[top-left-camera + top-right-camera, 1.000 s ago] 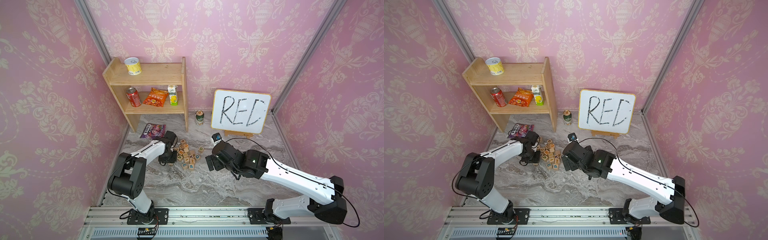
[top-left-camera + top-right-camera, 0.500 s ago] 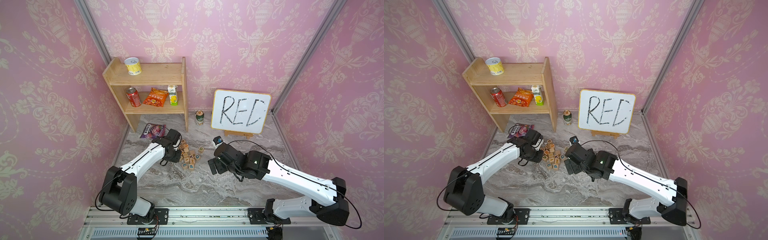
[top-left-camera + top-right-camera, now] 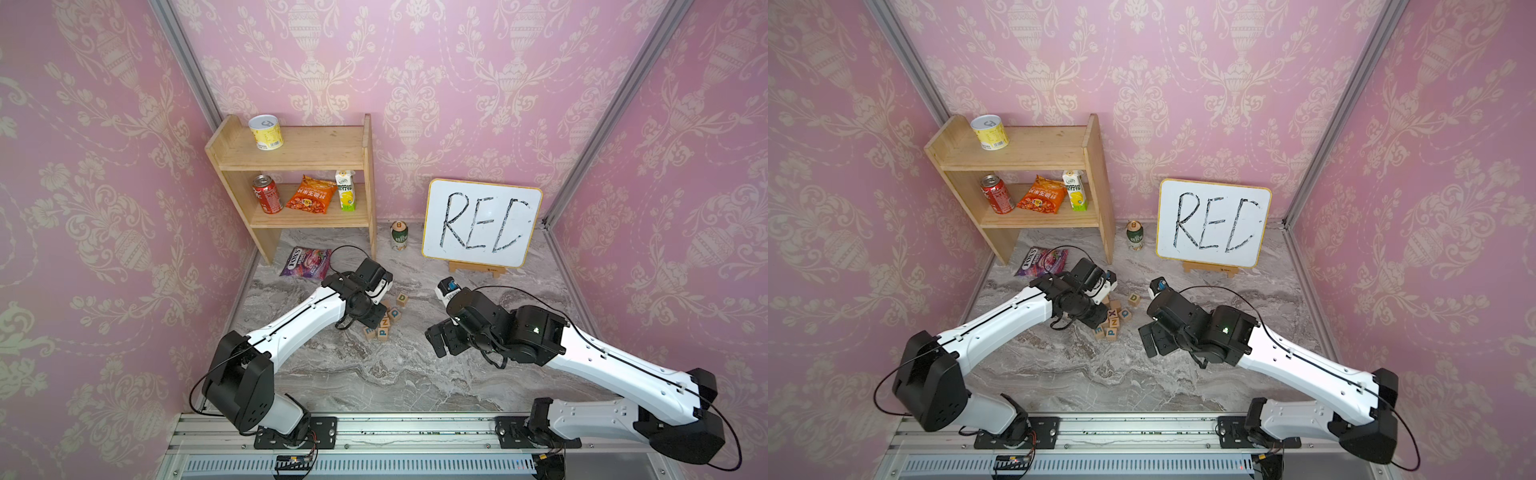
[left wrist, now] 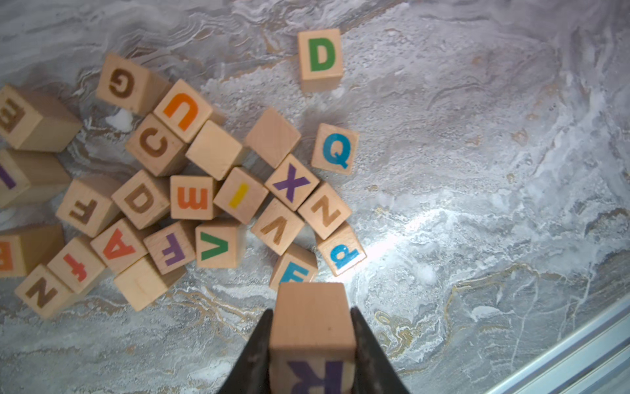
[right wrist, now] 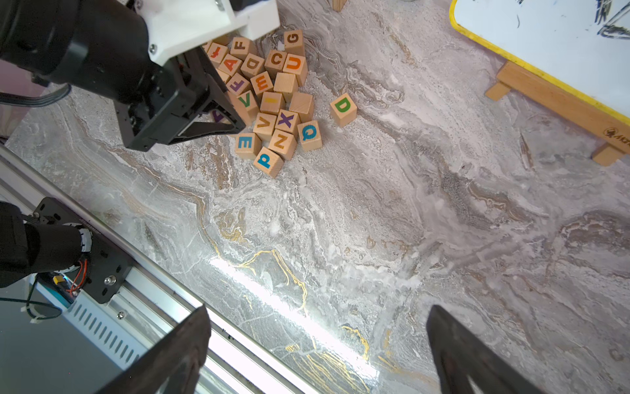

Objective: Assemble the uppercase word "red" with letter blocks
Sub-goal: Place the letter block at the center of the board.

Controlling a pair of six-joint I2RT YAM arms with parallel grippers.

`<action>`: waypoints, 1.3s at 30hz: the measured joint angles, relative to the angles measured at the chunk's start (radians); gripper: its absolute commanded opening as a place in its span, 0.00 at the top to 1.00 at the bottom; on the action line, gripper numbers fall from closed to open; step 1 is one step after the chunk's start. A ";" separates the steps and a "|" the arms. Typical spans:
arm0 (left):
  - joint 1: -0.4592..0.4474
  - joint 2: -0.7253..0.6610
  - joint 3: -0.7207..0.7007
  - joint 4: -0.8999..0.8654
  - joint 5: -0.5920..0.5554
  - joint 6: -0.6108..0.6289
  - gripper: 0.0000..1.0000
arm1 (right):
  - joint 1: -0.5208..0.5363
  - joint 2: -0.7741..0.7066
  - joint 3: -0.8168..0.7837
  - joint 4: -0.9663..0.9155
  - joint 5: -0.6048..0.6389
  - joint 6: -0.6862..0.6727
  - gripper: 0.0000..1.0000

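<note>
Assembly is barely begun: left gripper [image 4: 311,310] clamps the purple R block [image 4: 312,337] at seven o'clock of the pile [image 3: 385,321], right gripper [image 5: 317,309] hangs open and empty, green D block [image 3: 401,297] waits at one o'clock, E unpicked, no word laid.

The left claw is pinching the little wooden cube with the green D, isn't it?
Not quite. The left claw is pinching a light-wood cube with a purple R, as the left wrist view shows. The light-wood cube with the green D lies free on the grey marble tabletop.
</note>
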 measured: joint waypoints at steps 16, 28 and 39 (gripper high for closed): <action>-0.206 0.195 0.098 0.045 0.010 0.201 0.82 | -0.005 -0.120 -0.104 -0.066 -0.057 0.087 0.00; -0.262 0.348 0.141 0.092 0.010 0.316 0.78 | -0.005 -0.191 -0.140 -0.074 -0.094 0.163 0.00; -0.271 0.396 0.165 0.092 0.020 0.344 0.63 | -0.005 -0.192 -0.142 -0.073 -0.093 0.183 0.00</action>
